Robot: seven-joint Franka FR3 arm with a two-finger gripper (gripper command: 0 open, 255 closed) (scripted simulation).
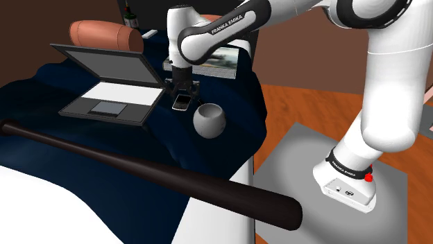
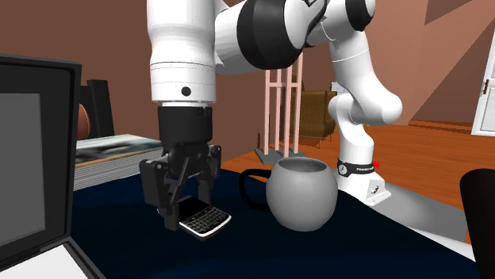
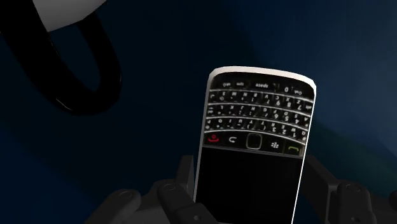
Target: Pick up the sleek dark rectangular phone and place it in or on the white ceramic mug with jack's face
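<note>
**Phone pinched beside the mug**

Nearest in the shoulder view, a dark baseball bat (image 1: 173, 181) is laid across the bed (image 1: 41, 208). Beyond it, on the navy cover (image 1: 104, 159), a grey mug (image 1: 209, 120) is stood upright. Just behind it, the black keypad phone (image 2: 205, 219) is pinched by the jaws, close to the cover. Farther back, an open laptop (image 1: 111, 86) is seen.

The white arm (image 1: 386, 90) rises at the shoulder view's right and reaches toward upper centre. Its wrist points down, the black gripper (image 2: 189, 208) clasping the phone (image 2: 205, 221).
</note>
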